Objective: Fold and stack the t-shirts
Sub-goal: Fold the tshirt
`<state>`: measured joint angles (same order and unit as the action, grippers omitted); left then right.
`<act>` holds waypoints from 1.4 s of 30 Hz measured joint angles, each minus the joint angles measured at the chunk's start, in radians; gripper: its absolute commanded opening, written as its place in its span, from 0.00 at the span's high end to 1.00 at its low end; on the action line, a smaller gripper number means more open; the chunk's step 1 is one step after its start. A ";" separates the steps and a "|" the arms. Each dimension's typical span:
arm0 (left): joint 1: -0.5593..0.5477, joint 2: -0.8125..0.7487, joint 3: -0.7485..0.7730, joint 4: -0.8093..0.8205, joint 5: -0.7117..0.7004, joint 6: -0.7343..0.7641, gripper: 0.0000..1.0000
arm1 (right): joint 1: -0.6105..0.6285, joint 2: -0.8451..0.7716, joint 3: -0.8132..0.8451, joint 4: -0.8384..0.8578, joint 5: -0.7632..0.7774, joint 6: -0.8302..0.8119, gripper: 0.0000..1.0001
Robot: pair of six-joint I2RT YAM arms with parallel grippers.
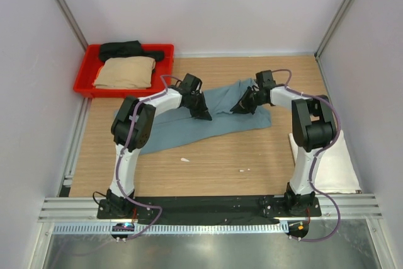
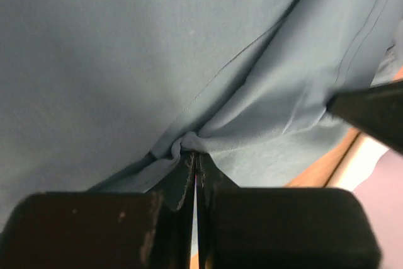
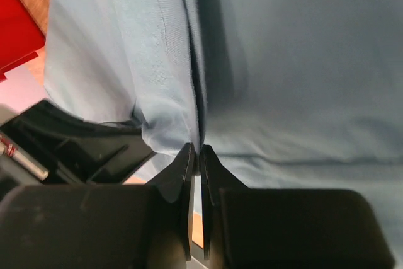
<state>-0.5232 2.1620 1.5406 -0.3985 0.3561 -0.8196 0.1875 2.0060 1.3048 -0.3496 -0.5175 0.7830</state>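
The left arm (image 1: 124, 168) and right arm (image 1: 303, 171) look alike: white tubes, chunky black joints and a lilac cable (image 1: 337, 131) looping along each. The left end effector (image 2: 195, 159) and right end effector (image 3: 196, 150) are matte black, with scuffed fingers (image 2: 271, 225) that taper.

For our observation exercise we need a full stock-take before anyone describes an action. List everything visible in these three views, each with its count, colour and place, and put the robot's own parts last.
teal-blue t-shirt: one, dusty teal-blue, rumpled across the table's middle
tan t-shirt: one, tan, folded in the red tray
black t-shirt: one, black, in the tray behind the tan one
white t-shirt: one, white, flat at the right edge beside the right arm
red tray: one, red, far left corner
scraps: two, white, on bare wood nearer the arms
table: one, light wood
left gripper: one, black, shut on a bunched fold of the teal-blue t-shirt
right gripper: one, black, shut on the same shirt
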 measured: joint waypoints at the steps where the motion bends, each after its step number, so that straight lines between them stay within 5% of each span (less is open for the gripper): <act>1: 0.002 0.011 0.000 0.002 0.002 -0.013 1.00 | 0.000 -0.020 -0.023 0.011 0.003 0.013 0.95; 19: 0.007 0.014 0.014 0.005 -0.035 -0.029 0.96 | 0.129 -0.266 -0.307 0.127 0.143 0.303 0.94; 24: 0.012 0.006 0.013 -0.004 -0.040 -0.011 0.81 | 0.160 -0.267 -0.339 0.138 0.160 0.371 0.62; 26: 0.017 0.001 0.015 -0.020 -0.038 -0.010 0.77 | 0.151 -0.270 -0.317 0.100 0.172 0.331 0.47; 28: 0.024 -0.008 0.017 -0.047 -0.037 -0.006 0.70 | 0.131 -0.275 -0.264 0.034 0.193 0.244 0.43; 36: 0.053 -0.071 0.017 -0.106 0.001 -0.030 0.74 | -0.048 -0.344 -0.106 -0.033 0.270 -0.102 0.46; 42: 0.054 -0.077 0.024 -0.095 0.043 -0.099 0.73 | -0.103 -0.228 -0.027 -0.029 0.266 -0.252 0.51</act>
<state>-0.4690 2.0850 1.5650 -0.4938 0.3988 -0.9188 0.0849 1.7782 1.2774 -0.3790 -0.2512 0.5308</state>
